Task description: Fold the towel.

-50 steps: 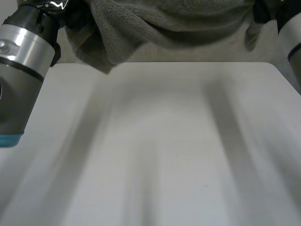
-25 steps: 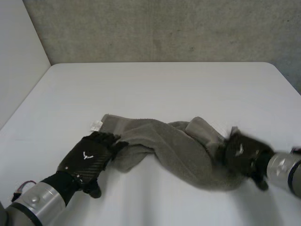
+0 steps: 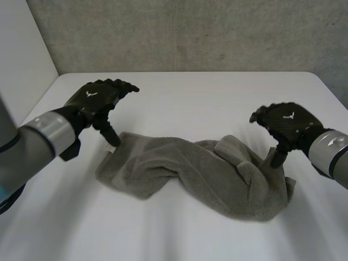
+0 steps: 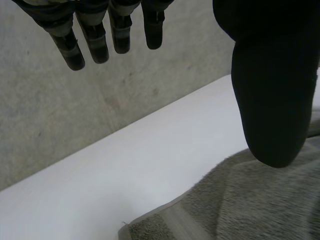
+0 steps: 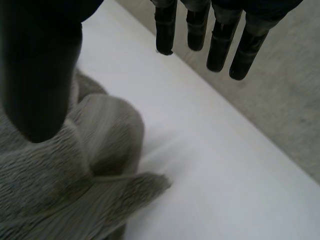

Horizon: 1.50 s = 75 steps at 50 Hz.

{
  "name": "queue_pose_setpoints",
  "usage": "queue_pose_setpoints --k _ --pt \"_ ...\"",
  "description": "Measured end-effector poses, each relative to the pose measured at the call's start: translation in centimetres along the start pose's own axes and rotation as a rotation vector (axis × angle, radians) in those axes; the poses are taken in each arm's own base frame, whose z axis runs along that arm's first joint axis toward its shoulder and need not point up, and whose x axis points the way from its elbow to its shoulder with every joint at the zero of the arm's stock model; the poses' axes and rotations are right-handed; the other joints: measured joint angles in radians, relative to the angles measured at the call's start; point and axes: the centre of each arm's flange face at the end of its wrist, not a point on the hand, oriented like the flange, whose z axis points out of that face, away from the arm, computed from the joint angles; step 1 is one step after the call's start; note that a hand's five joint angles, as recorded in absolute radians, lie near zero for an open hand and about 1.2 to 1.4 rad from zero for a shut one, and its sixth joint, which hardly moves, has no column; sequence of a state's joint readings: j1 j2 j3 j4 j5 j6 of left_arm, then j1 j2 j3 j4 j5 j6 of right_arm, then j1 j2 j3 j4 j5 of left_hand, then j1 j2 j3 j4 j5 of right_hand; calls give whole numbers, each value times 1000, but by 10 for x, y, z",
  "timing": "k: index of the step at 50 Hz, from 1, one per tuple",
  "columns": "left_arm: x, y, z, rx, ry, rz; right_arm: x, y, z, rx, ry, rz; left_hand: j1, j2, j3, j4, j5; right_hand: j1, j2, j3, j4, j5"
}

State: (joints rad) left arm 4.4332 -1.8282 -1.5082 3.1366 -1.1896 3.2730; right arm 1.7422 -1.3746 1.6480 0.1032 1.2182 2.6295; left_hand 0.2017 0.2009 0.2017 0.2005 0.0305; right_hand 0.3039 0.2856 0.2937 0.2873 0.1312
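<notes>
On the white table point(image 3: 190, 92) the towel point(image 3: 196, 174) is lying bunched and twisted, no longer hanging in the air as it was a second ago. Half a second ago both hands were sitting low on the towel's ends; now both are hovering off it. The left hand point(image 3: 97, 100) is hanging above the towel's left end, fingers point(image 4: 95, 40) straight and spread, thumb pointing down toward the corner with the white label point(image 3: 111, 145) (whether it is touching the cloth, cannot tell). The right hand point(image 3: 287, 122) is hovering over the towel's right end, fingers point(image 5: 220, 45) straight and apart, thumb pointing down at the cloth, gripping nothing. The towel's left end is lying flatter and wider than half a second ago, with the label corner staying in roughly the same spot. The towel's long axis is running side to side, from the left hand's end to the right hand's end, the right end sitting slightly nearer the robot. Its middle is bunching into a thick twisted ridge, and a folded flap is poking up toward the right end.
</notes>
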Motion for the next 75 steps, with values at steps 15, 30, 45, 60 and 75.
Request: queue_pose_setpoints --k 15,30,45,60,75 --pt "-5 29 93 -130 -16 -25 -36 37 17 -128 -71 110 63 63 62 62 60 131 128 129 136 141" --pt "43 44 96 -157 91 -2 -40 26 7 -74 -20 68 64 64 63 64 61 1027 1031 1047 1051 1031" --pt "54 61 102 -178 115 2 -35 -32 -70 217 -35 -88 64 64 63 64 61 1030 1031 1047 1052 1031" --pt "72 77 107 -178 153 14 -35 -27 -85 224 -101 -65 574 573 551 553 548 1030 1031 1047 1052 1031" --pt "47 53 114 -87 -54 222 -7 -8 -36 151 -68 -25 996 1013 1012 1013 998 1031 1055 1047 1056 1038"
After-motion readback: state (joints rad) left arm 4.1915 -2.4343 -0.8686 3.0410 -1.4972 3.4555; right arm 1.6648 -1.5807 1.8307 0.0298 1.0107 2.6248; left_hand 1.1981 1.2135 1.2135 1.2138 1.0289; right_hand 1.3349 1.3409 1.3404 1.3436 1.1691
